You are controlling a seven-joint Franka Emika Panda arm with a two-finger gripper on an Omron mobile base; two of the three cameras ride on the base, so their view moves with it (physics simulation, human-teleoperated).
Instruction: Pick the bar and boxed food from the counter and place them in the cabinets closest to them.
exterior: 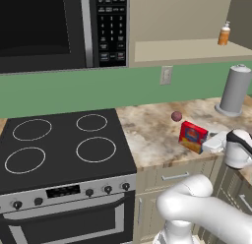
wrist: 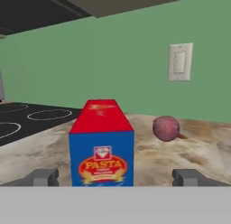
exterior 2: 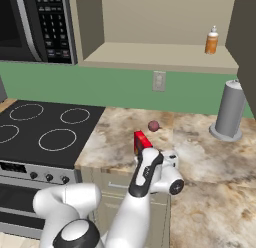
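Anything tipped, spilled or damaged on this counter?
Nothing stands out. The boxed food stands upright on the counter, the small dark-red ball rests behind it, and the open claw straddles the box without touching.

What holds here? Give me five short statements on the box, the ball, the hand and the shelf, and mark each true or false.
1. The box stands upright on the counter. True.
2. The hand is shut on the box. False: its fingers stand wide apart on either side of the box, not touching it.
3. The ball lies on the stovetop. False: it lies on the counter, beyond the box, toward the green wall.
4. An orange bottle stands on the open cabinet shelf. True.
5. The box is already in the cabinet. False: it is still on the counter.
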